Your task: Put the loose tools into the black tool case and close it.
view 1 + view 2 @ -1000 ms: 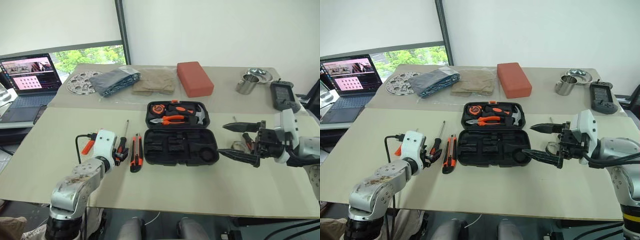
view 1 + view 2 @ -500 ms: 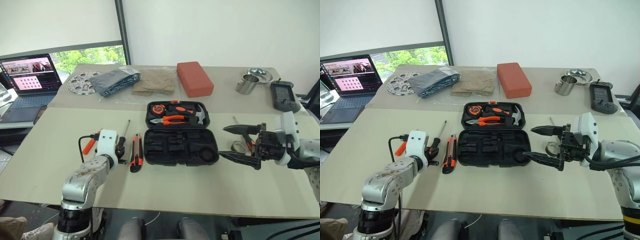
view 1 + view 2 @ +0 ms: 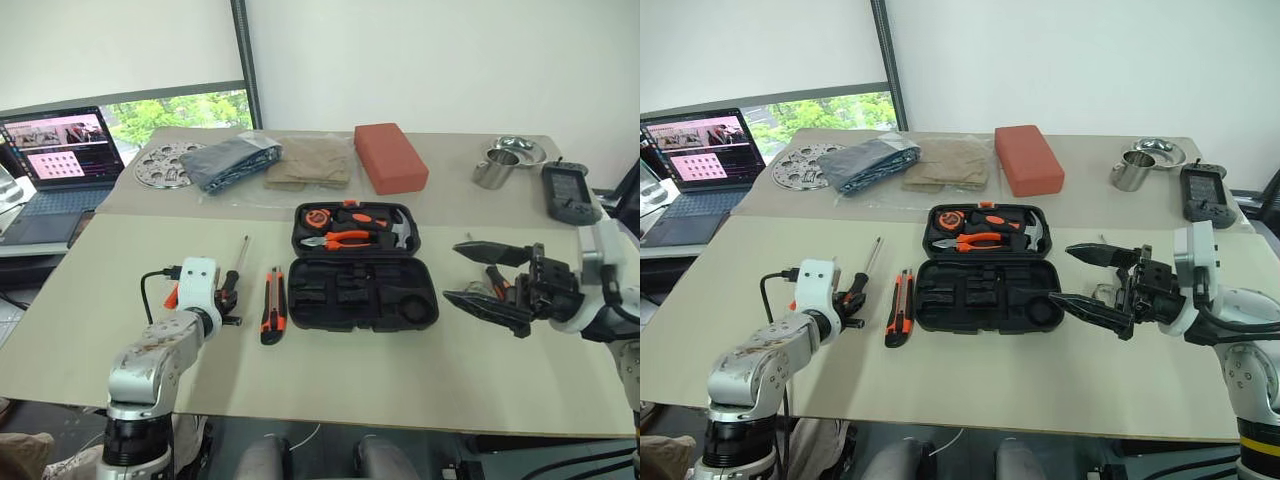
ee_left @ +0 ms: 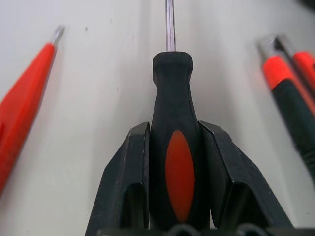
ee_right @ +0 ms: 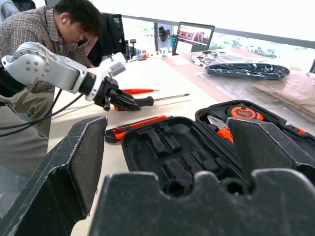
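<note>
The left gripper (image 4: 173,196) had its fingers (image 4: 123,187) pinched on the black-and-orange handle of a screwdriver (image 4: 172,123), whose steel shaft pointed away over the table (image 3: 330,380). In the head views that gripper sat at the left of the table, with the screwdriver's shaft running toward the far side. Just beside it lay an all-orange screwdriver (image 4: 24,98) on the outer side and the utility knife (image 3: 272,318) on the side nearer the black tool case (image 3: 360,295).

The case lay open in the middle of the table. Its far half already held pliers (image 3: 335,238) and a hammer (image 3: 400,232), and the moulded slots of its near half looked empty. The right gripper (image 3: 490,282) hung just right of the case with its fingers spread wide and nothing between them. Behind it, partly hidden, lay what seemed to be a small tape roll and another orange-handled tool.

The step in hand appeared to be the first pick: the screwdriver was gripped but seemingly not yet carried. The next move would call for lifting it clear, swinging it right over the utility knife, and lining the handle up with a fitting slot in the near half.
</note>
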Robot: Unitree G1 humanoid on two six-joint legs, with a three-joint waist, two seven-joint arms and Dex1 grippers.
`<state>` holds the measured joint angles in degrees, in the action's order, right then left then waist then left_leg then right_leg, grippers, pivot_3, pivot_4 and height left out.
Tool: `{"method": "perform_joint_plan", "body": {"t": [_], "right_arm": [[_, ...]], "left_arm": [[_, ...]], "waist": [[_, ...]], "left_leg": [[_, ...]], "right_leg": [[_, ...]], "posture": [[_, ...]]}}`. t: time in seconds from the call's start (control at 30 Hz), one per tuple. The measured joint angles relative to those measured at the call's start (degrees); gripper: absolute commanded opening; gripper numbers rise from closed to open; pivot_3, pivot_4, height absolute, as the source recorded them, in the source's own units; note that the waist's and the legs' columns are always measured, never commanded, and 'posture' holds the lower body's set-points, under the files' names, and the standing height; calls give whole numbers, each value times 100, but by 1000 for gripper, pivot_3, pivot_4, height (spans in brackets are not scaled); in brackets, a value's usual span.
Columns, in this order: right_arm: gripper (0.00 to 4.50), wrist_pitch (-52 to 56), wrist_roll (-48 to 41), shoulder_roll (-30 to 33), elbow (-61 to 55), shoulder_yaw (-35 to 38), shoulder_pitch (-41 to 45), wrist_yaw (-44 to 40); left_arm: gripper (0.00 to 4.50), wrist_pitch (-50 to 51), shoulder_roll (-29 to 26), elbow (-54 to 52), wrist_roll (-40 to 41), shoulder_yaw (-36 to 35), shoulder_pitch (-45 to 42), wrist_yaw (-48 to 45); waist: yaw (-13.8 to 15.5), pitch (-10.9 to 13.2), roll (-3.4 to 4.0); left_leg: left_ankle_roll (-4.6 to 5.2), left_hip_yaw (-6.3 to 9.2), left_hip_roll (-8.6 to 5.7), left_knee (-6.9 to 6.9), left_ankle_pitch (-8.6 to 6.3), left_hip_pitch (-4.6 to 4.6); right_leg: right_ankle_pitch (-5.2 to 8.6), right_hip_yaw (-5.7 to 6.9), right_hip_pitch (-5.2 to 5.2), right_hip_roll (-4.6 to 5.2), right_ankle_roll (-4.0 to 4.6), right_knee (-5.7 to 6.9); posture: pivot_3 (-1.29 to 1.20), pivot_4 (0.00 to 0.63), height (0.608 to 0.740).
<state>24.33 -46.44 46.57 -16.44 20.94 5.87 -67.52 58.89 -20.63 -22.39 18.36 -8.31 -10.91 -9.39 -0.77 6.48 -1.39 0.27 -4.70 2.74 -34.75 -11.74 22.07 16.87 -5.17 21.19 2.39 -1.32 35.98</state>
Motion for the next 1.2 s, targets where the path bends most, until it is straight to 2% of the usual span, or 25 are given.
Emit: {"method": "perform_joint_plan", "body": {"t": [0.13, 0.23, 0.4, 0.47, 0.63, 0.8, 0.93, 1.2], "right_arm": [[4500, -43, 34, 1, 40, 44, -180, -50], [4500, -121, 138, 3, 133, 84, -283, -78], [4500, -241, 243, 0, 185, 285, -522, -85], [4500, -294, 243, -34, 177, 444, -668, -45], [4500, -449, 264, -222, 108, 719, -1086, 129], [4500, -646, 300, -350, -95, 1189, -1556, 342], [4500, -735, 301, -441, -201, 1626, -2076, 434], [4500, -739, 242, -541, -668, 1826, -2376, 665]], "left_arm": [[966, -1109, -864, 524, -4, 190, -536, -1275], [966, -2211, -1385, 1049, -41, 591, -1112, -2519], [966, -3413, -1539, 2113, 193, 1359, -1939, -4873], [966, -3943, -1523, 2873, -46, 1762, -2518, -5531], [966, -5118, -970, 5074, -875, 2332, -3936, -5983], [966, -6047, -516, 6474, -1491, 2774, -4503, -6374], [966, -6297, -353, 7032, -1691, 2873, -4559, -6749], [966, -6635, 16, 7814, -2226, 2933, -5020, -6405]], "waist": [[17, -4, 7], [16, -12, 21], [19, -19, 35], [21, -17, 32], [46, -10, 20], [1, -1, 9], [-2, 1, 11], [5, 5, 4]], "left_leg": [[0, -1, -2, 0, 1, 2], [0, -7, -7, 3, 0, 4], [1, -12, -12, 0, 0, 21], [2, -12, -13, -2, 0, 24], [3, -4, -19, -11, 1, 37], [11, 2, -22, -5, -5, 38], [12, 8, -20, -8, -5, 48], [12, 39, -26, -19, -5, 45]], "right_leg": [[0, 12, 0, -2, 3, -1], [0, 7, 0, 6, 1, -12], [1, 30, 5, 0, 2, -18], [1, 37, 3, -9, 4, -19], [4, 34, 1, -19, 1, -20], [8, 21, 3, -25, -4, -17], [11, 15, 8, -33, -5, -14], [19, 3, 3, -33, -21, -5]], "posture": [[0, 150, 740], [0, 150, 740], [0, 150, 740], [0, 150, 740], [0, 150, 740], [0, 150, 740], [0, 150, 740], [0, 150, 740]]}}
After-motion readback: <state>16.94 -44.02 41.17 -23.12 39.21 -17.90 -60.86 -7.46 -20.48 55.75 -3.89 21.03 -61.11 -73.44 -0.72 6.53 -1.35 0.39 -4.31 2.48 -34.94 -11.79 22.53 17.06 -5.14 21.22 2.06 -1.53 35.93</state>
